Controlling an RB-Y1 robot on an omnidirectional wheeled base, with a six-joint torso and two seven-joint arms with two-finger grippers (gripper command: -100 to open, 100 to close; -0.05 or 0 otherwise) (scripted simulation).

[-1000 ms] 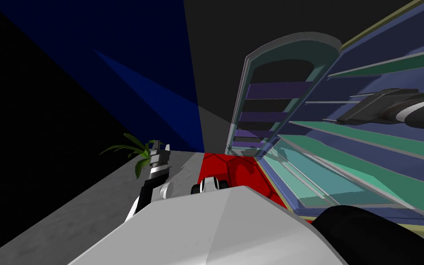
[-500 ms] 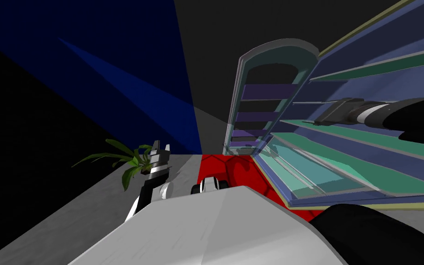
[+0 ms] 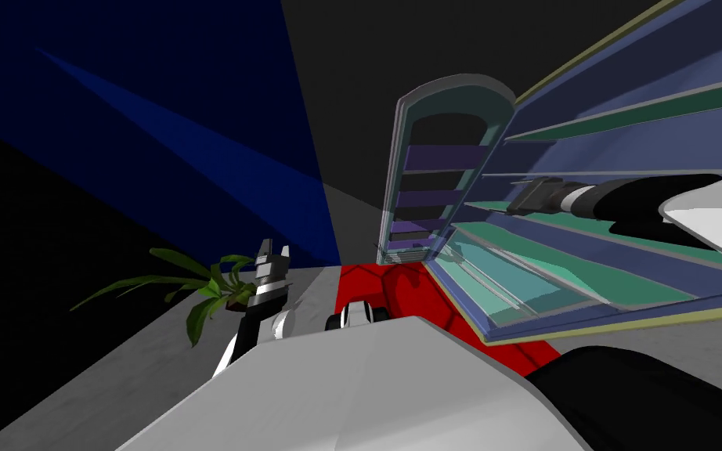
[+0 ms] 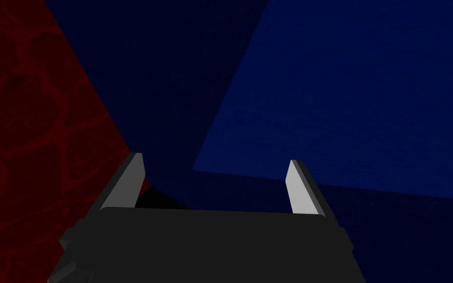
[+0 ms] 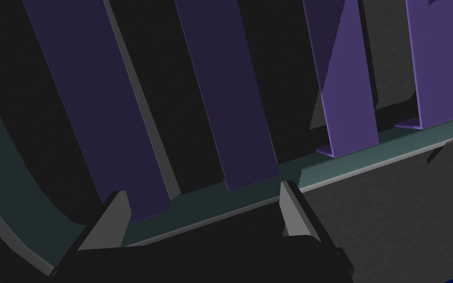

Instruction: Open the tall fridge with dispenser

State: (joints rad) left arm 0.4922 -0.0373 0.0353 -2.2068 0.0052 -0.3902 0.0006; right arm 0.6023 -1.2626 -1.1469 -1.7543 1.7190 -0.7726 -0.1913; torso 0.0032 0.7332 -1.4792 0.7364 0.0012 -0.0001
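**Head view: fridge door stands wide open; right arm has advanced toward it**

1. Status of the task item. The fridge occupies the robot's right side. Its door is swung well away from the cabinet, so the inner door bins and the cabinet shelves are exposed.
2. Change over the last 1.0 s. The whole head view has shifted: the plant and the red floor patch sit differently in frame, which indicates the robot's own turn, not movement of these items. Within that shift, the right forearm has extended from the frame edge across the shelves toward the door.
3. Right gripper. Its fingers are spread and hold nothing. They point at the door's inner face, close to the lower liner edge, with no contact visible.
4. Left gripper. Its fingers are spread and empty. The arm is raised in front of the chest, well apart from the fridge.
5. Assessment. The opening appears essentially achieved. Any remaining action is judged to be a push with the right arm to widen the door angle.
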